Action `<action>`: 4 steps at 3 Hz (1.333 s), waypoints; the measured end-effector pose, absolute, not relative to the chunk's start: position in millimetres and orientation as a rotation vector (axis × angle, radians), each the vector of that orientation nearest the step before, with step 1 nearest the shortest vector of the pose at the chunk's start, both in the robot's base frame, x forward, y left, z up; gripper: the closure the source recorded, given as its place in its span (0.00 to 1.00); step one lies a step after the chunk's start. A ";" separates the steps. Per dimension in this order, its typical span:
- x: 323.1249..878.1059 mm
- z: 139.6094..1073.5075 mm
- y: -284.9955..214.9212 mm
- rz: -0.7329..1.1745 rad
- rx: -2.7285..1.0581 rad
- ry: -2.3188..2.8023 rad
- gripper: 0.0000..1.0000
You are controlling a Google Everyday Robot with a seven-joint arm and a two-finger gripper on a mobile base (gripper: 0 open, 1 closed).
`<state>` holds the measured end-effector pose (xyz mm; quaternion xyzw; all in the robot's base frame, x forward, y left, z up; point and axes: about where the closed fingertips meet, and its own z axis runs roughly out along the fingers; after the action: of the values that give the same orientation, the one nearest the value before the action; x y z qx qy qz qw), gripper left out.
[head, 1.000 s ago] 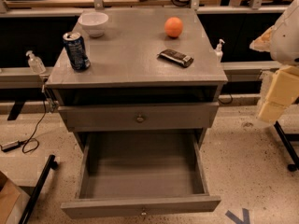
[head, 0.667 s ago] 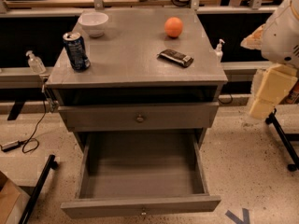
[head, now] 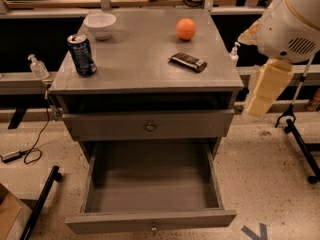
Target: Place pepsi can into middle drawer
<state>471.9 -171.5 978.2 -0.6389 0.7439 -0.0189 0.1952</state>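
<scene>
Item one, labelling: you will find no legible writing anywhere. The pepsi can (head: 82, 54) shows dark blue with pale marks and a silver top, but no lettering can be read. The dark flat packet (head: 187, 62) is likewise unreadable.

Item two, task object: your can stands upright on the cabinet top (head: 145, 79), near its front left corner. It is apart from everything else there.

Item three, the middle drawer (head: 120, 221) is pulled well out toward the camera, its grey inside open to view from above. The upper drawer front (head: 110, 126) above it is closed, with a dark recess between it and the top.

Item four, the gripper (head: 264, 90) hangs off the right side of the cabinet, beside the front right corner and well apart from the can. It points downward below the arm's white rounded housing (head: 292, 24). Whether it is spread or closed you cannot tell from this view.

Item five, surroundings: a white bowl (head: 100, 25) sits behind the can at the back left. An orange ball (head: 186, 28) lies at the back right, with the packet in front of it. A clear pump bottle (head: 37, 66) stands left of the cabinet and a smaller one (head: 234, 53) at its right edge. A cable (head: 30, 151) trails on the floor at left, and a black stand (head: 300, 139) is at right
</scene>
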 end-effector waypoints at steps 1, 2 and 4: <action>485.8 969.8 -160.5 -0.038 -1.753 2.110 0.00; 529.9 963.4 -119.0 0.046 -1.736 2.030 0.00; 612.2 935.4 -55.0 0.268 -1.654 1.870 0.00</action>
<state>612.2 -55.0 935.4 -0.6262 0.7081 0.1015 0.3102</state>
